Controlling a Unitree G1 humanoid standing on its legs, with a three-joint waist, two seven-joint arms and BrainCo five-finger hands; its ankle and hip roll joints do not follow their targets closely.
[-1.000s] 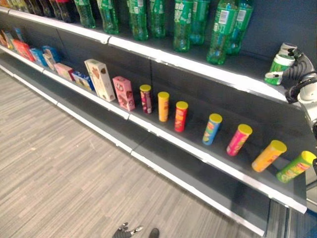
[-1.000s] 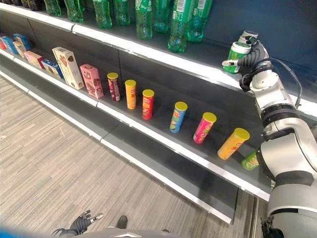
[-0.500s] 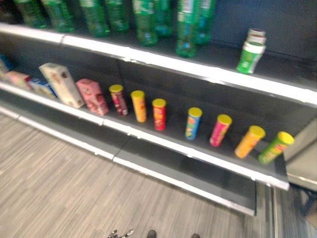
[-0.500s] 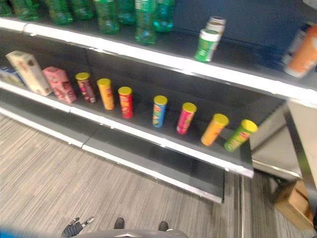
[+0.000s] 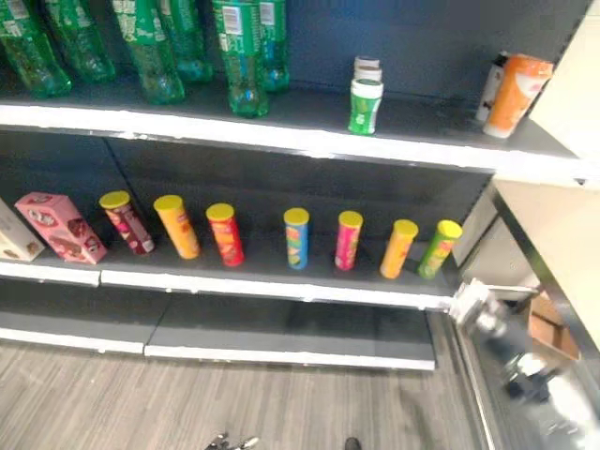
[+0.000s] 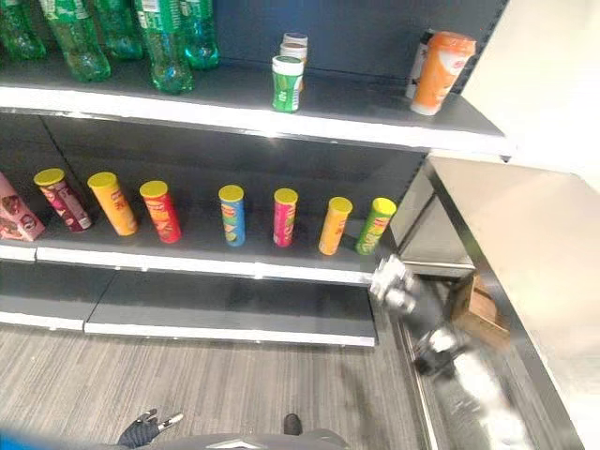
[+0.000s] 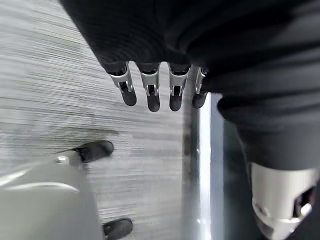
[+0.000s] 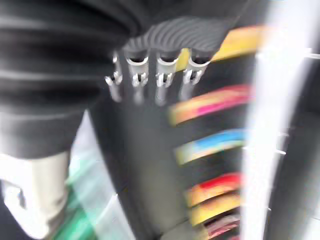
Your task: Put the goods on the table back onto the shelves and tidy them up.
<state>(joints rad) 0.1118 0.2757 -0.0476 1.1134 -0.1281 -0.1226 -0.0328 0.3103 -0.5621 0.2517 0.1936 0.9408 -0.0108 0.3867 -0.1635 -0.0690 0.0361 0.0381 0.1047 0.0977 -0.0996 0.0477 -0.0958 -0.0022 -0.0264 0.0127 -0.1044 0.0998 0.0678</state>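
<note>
A green and white can (image 5: 366, 105) stands on the top shelf (image 5: 281, 139), with a second can right behind it. Further right on that shelf stands an orange canister (image 5: 518, 94). Several chip tubes (image 5: 296, 238) stand in a row on the middle shelf, ending in a green tube (image 5: 438, 248). My right hand (image 6: 392, 284) hangs low off the shelf's right end, blurred; its fingers (image 8: 160, 82) are straight and hold nothing. My left hand (image 6: 145, 427) hangs over the floor, its fingers (image 7: 150, 92) straight and empty.
Green bottles (image 5: 150, 52) crowd the top shelf's left part. A pink box (image 5: 58, 225) stands left of the tubes. A pale surface (image 6: 525, 234) runs along the right side, with a cardboard box (image 6: 478, 305) on the floor beside it.
The camera has swung to the right. My right hand has let go of the green and white can on the top shelf and dropped down to the shelf's lower right end.
</note>
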